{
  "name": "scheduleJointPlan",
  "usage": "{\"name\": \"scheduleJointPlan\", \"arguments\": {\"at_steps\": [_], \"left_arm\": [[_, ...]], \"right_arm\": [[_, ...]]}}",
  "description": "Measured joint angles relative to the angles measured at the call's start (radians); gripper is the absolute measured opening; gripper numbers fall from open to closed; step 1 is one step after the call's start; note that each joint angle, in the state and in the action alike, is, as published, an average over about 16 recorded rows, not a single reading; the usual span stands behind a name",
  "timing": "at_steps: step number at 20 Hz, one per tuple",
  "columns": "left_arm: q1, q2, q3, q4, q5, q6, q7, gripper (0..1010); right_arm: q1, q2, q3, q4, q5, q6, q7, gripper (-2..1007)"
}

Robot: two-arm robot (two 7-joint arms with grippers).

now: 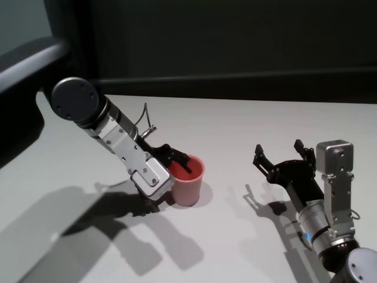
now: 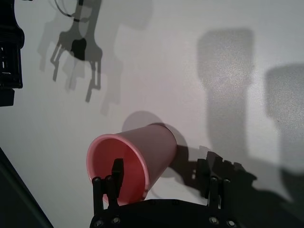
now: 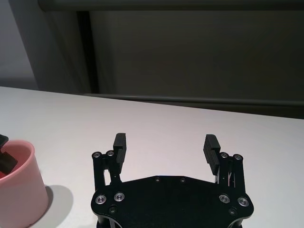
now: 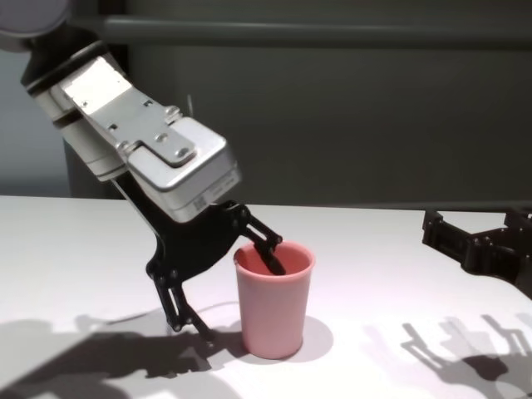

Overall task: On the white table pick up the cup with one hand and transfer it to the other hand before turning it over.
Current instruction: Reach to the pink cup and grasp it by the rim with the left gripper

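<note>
One finger of my left gripper point(image 4: 237, 278) sits inside the cup point(image 4: 274, 301), the other outside its wall on the side facing the left arm, so the rim wall runs between the two fingers. That straddle is the relation the next move turns on, imo: closing should pinch the wall, w/ no further reach needed.

Cup position: upright on the white table point(image 1: 247, 124), base down, mouth up, long axis vertical. In the head view the cup point(image 1: 188, 181) is just left of table centre, roughly 7 o'clock from the middle of the tabletop. From the left gripper point(image 1: 171, 177) it lies at approx 3 o'clock, touching or nearly so; I can't tell whether the inner finger presses the wall yet.

Left gripper state: jaws spread wide, not clamped, holding nothing. The left wrist view shows the inner finger point(image 2: 116, 178) dipping past the pink rim of the cup point(image 2: 130, 161) while the outer one point(image 2: 213, 178) stands off beside the base end, w/ a clear gap to the cup wall.

Right gripper point(image 1: 284, 158): well apart from the cup, at approx 3 o'clock from it, hovering over bare table, fingers pointing away from me. Its jaws are fully spread and empty, as the right wrist view shows, w/ the gripper point(image 3: 166, 152) framing open table and the cup point(image 3: 19, 183) off to one side.

Nearer arm: left, by far. My judgement: the pickup step is in hand and the lift isn't started. Risk: a thin-wall pinch near the rim may tilt the cup.
</note>
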Motion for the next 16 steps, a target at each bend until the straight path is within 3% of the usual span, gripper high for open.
{"name": "scheduleJointPlan", "arguments": {"at_steps": [16], "left_arm": [[-0.003, 0.001, 0.004, -0.002, 0.002, 0.011, 0.001, 960]], "right_arm": [[0.000, 0.000, 0.000, 0.000, 0.000, 0.000, 0.000, 1001]]}}
